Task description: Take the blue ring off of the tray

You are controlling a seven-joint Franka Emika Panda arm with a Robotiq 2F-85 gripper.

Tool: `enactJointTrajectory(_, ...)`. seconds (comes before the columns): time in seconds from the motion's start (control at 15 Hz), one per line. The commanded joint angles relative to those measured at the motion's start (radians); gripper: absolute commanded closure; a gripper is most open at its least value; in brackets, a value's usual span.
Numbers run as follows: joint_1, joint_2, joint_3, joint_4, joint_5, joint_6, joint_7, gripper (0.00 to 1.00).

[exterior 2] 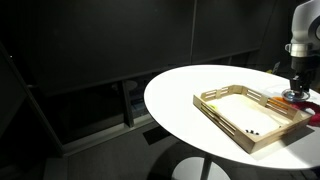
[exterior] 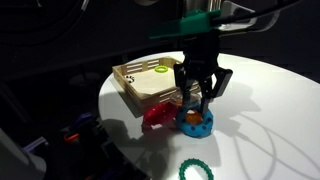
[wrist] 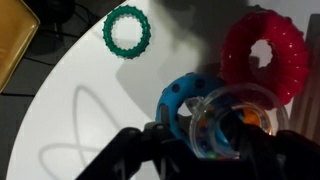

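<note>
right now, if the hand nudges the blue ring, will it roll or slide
Likely slides, not rolls: the blue ring sits tilted, propped on the things beside it. Its bumpy surface probably aids grip. It looks chunky, so likely stiff.

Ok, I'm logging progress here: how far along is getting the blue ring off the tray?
Done, by the look of it: the blue ring sits on the white table, outside the tray and next to the red ring. In hand: the gripper is right down at the blue ring, but I can't tell whether it grips it. Left: probably only to let go and lift clear.
</note>
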Motion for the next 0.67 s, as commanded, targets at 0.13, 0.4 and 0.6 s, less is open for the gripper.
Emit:
enactJointTrajectory(0.13, -0.002, -0.069, 0.005, 0.004, 0.006, -0.017, -0.041, 0.01)
enactJointTrajectory(0.4, 0.006, -0.123, 0.013, 0.025, 0.037, -0.031, -0.082, 0.00)
enactJointTrajectory(0.6, 0.018, -0.160, 0.019, 0.047, 0.096, -0.048, -0.135, 0.00)
